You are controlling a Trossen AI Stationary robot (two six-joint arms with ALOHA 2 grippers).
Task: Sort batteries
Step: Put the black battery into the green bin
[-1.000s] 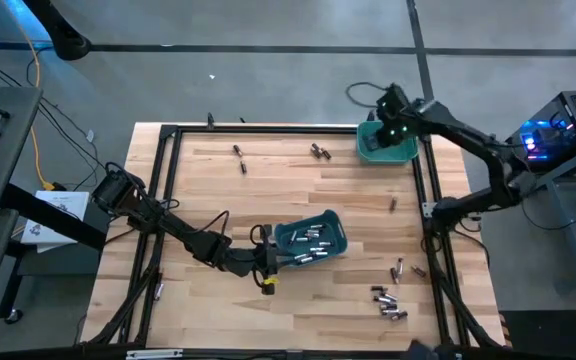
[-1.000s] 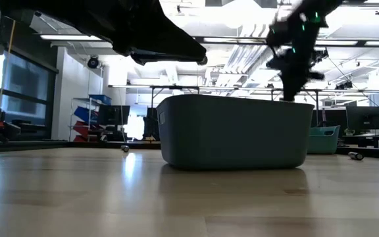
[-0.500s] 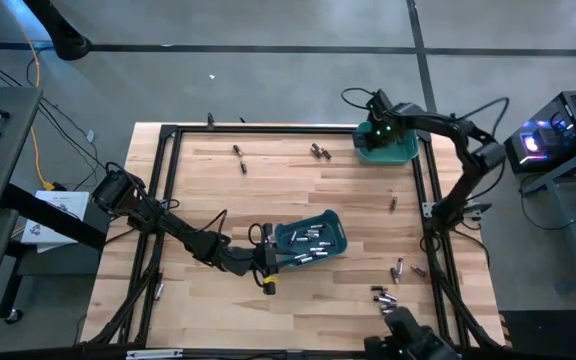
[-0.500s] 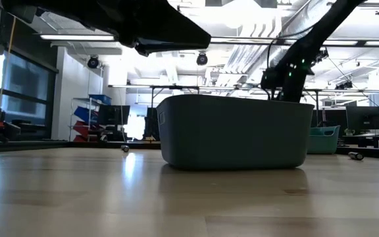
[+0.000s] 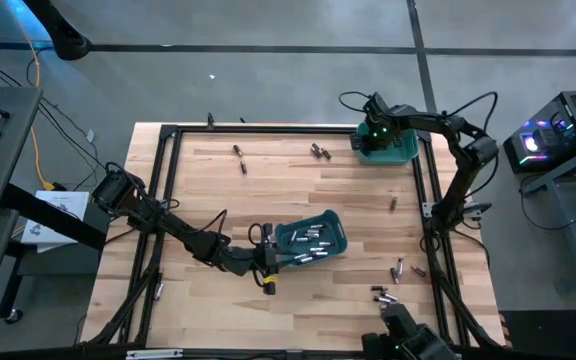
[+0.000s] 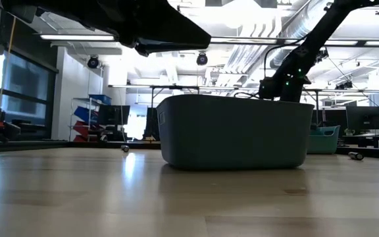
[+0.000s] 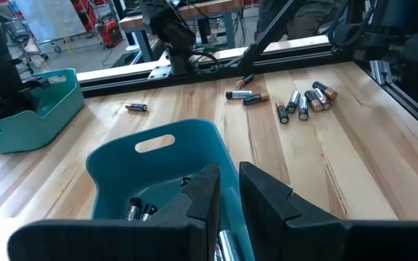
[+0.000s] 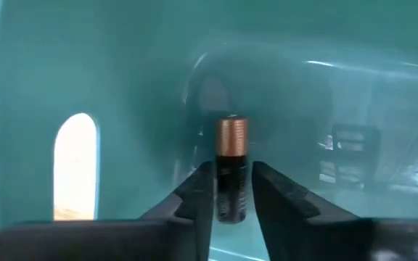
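Cylindrical copper-capped battery between right tool fingers.

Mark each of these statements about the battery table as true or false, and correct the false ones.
1. The right gripper is over the far bin. True.
2. A black and copper battery stands between the right jaws. True.
3. The near bin is empty. False: it holds several batteries.
4. No loose cells remain on the table. False: a loose cluster still lies on the wood, with others scattered.
5. The left gripper is far from both bins. False: it is at the near bin's rim.
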